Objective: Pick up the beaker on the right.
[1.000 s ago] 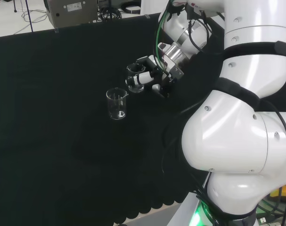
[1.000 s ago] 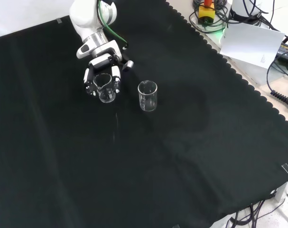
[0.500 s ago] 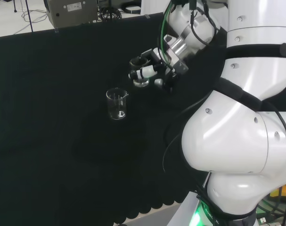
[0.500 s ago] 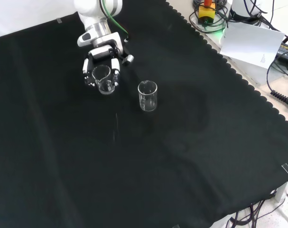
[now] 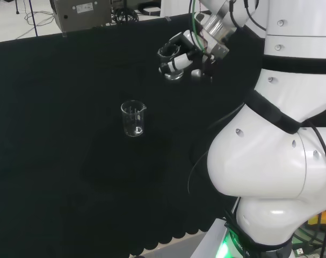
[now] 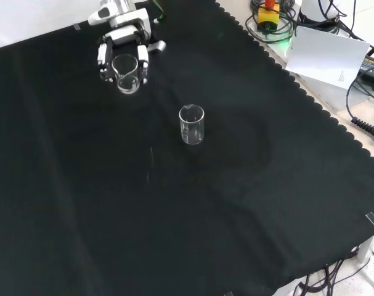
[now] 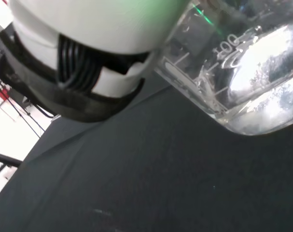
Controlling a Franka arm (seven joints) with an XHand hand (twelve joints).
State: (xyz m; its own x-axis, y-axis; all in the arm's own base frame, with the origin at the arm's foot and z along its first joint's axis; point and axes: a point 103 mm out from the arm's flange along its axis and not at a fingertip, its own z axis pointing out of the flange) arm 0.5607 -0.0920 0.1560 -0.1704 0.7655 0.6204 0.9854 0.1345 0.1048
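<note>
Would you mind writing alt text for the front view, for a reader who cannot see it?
The black and white hand, at the view's top left, has its fingers curled round a clear glass beaker raised off the black cloth. A second clear beaker stands upright and apart, nearer the middle of the cloth.

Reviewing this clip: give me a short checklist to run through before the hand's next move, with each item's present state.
1. Hand curled round the held beaker: ok.
2. Held beaker off the black cloth: ok; the wrist view shows cloth below its base.
3. Held beaker upright: no, tilted in the front view.
4. Second beaker standing apart from the hand, untouched: ok.
5. Held beaker empty: cannot tell.
</note>
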